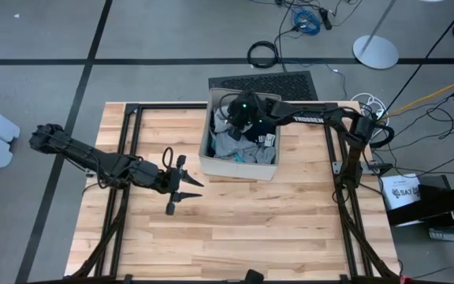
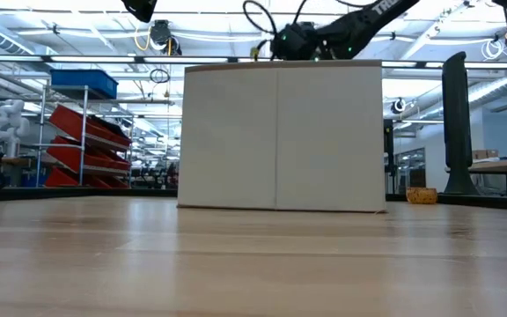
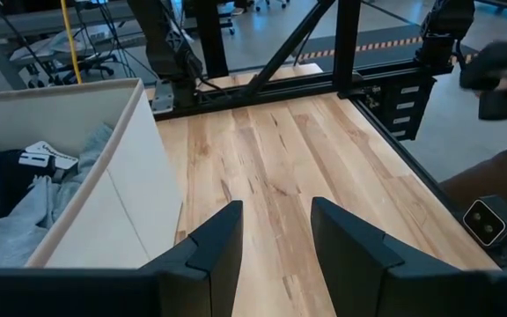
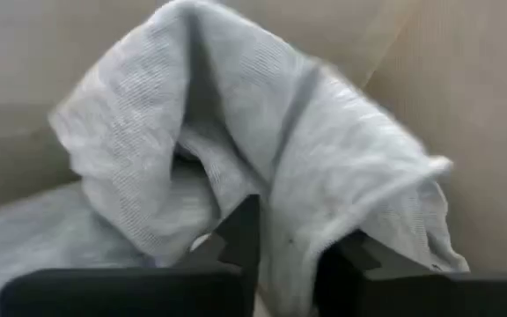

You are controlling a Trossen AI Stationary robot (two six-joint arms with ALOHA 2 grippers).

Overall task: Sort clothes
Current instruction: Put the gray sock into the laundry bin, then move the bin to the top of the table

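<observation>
A beige fabric box (image 1: 205, 146) stands on the wooden table, far of centre. In it lie a grey top (image 1: 231, 144), a dark piece (image 1: 260, 128) and striped socks (image 1: 268, 140). My right gripper (image 4: 293, 236) reaches down into the box's far left part (image 1: 239, 114) and is opening on the grey top (image 4: 236, 132). My left gripper (image 1: 184, 183) is open and empty above the table, to the left of the box. Its wrist view shows its gripper (image 3: 275, 233), the box wall (image 3: 121, 176), grey cloth (image 3: 25, 220) and the socks (image 3: 42, 158). My right gripper is releasing a bunched fold of the grey top (image 4: 284, 211) between its two fingers, coming from above into the box. The cloth rises in a hump past the fingertips and drapes to both sides. How many layers it has, I cannot tell.
Black frame rails (image 1: 124, 158) run along the table's left and right sides. Bare wood (image 1: 243, 229) lies between the box and the near edge. A black mat (image 1: 262, 83) lies behind the box. Cables and a stand base lie on the floor beyond.
</observation>
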